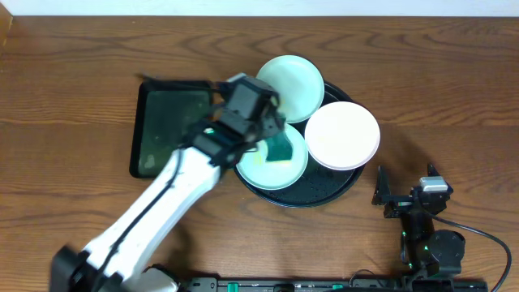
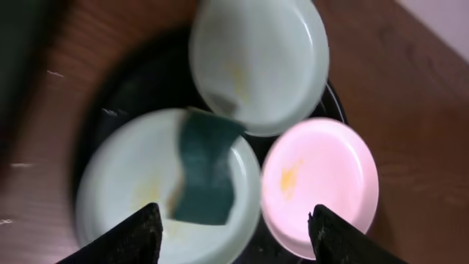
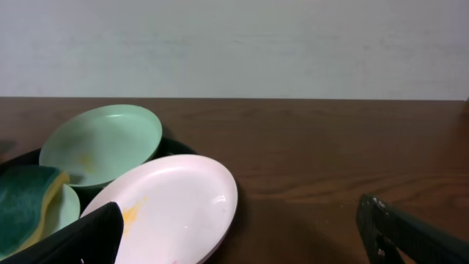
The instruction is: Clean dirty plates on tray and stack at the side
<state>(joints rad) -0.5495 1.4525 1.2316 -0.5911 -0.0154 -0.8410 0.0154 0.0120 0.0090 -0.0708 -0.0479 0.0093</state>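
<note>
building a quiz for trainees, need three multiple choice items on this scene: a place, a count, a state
1. Where does the sponge lie? A on a mint plate B on the bare table C on the rectangular tray
2. How many plates sit on the round tray? A two B three C four
3. The left gripper is: A shut on the sponge B open C shut on a plate
Answers: A, it lies across that plate; B, two mint, one white; B, jaws wide apart, nothing between.
</note>
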